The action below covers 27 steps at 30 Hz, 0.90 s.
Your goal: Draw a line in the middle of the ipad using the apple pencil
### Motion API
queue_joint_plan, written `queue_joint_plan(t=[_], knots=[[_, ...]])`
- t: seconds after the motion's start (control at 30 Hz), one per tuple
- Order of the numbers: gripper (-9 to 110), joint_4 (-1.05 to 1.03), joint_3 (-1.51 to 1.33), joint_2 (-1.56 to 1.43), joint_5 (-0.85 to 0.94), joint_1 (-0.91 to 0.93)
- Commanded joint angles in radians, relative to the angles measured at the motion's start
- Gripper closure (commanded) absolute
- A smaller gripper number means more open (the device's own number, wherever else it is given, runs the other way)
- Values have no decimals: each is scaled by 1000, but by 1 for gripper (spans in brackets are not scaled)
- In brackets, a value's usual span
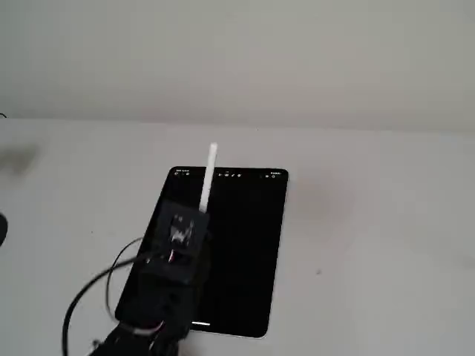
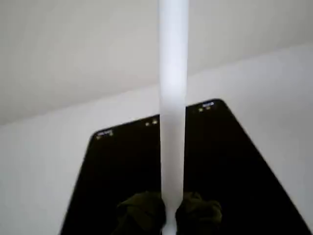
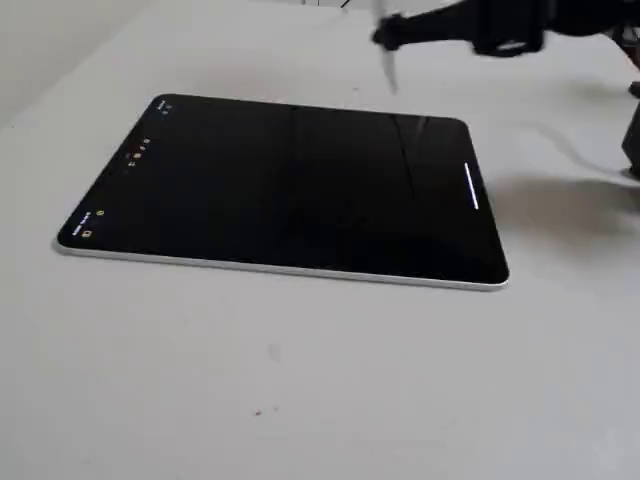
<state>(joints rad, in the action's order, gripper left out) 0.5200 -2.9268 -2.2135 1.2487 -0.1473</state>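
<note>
The gripper is clamped on the apple pencil, its dark fingers pressed to either side of the white shaft low in the wrist view. In a fixed view the pencil rises out of the black arm above the left half of the one ipad. The ipad lies flat on a pale grey table, with a plain wall behind. A black cable loops beside the arm. No stroke shows mid-screen

Soft, even, dim light; all views slightly blurred.
</note>
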Motion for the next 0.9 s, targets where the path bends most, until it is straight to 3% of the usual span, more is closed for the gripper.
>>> queue_joint_plan(t=[0.0,0.4,0.63,0.87], knots=[[102,206,163,287,80,20],[102,334,416,575,104,-5],[102,552,468,773,100,-51],[102,588,580,896,92,-86]])
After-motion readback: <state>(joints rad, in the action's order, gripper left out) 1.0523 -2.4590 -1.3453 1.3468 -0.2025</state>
